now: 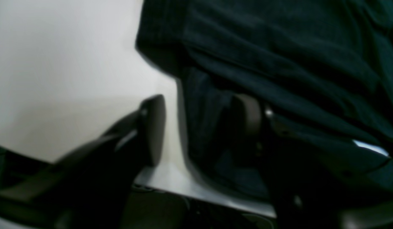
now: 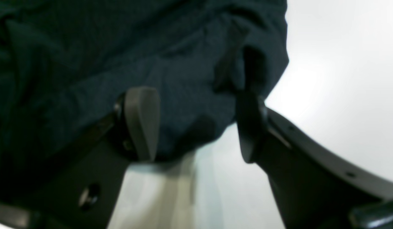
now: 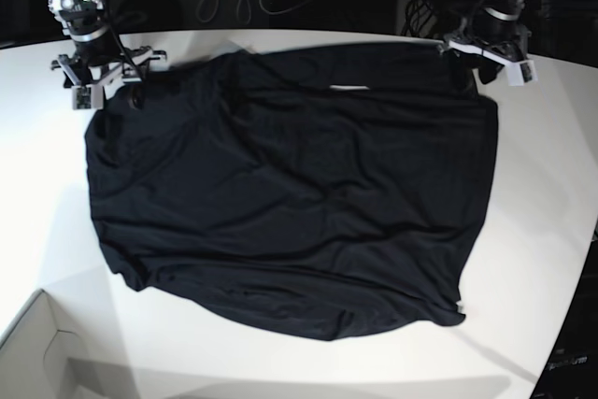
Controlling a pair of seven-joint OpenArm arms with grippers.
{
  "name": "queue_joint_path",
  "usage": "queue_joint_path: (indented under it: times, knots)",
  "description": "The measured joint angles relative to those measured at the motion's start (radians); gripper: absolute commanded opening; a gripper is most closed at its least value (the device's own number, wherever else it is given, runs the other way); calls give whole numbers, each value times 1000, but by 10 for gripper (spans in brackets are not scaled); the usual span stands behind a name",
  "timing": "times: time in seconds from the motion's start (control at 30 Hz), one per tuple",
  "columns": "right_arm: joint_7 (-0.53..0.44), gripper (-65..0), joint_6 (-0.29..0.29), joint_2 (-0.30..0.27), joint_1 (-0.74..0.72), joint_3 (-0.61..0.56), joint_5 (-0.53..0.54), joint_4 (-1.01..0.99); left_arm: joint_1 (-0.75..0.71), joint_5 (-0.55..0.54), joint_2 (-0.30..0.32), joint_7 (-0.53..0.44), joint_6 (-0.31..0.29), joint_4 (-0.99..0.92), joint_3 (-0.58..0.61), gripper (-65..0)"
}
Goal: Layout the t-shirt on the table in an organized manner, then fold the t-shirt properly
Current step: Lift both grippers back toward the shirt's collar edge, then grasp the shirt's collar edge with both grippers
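Left wrist: shows left claw [image 1: 201, 127] part-open astride an edge of the t-shirt [image 1: 279, 38], gripping nothing visible.

Right wrist: shows right claw [image 2: 198, 125] part-open over another edge, holding nothing.

Base: shows t-shirt spread, rumpled, across middle of worktop [image 3: 551, 231], both claws at far corners. Looks like layout, pre-fold. Needs both corners pinched next, then fabric pulled flat.

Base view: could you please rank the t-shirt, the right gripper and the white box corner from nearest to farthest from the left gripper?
From the left gripper:
1. T-shirt: its near edge lies right by the fingers.
2. Right gripper: across the shirt.
3. White box corner: bottom left of the view.
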State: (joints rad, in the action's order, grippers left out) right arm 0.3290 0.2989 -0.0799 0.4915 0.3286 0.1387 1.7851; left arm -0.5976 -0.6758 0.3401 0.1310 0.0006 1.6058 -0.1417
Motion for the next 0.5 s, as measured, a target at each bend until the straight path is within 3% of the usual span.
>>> queue_joint_path:
  times: [0.2, 0.5]
  knots:
    - [0, -266, 0, -1, 0, 0, 0, 0, -1, 18, -8, 7, 0, -1, 1, -650]
    - [0, -267, 0, -2, 0, 1, 0, 0, -111, 12, -2, 8, -2, 162, 0, -649]
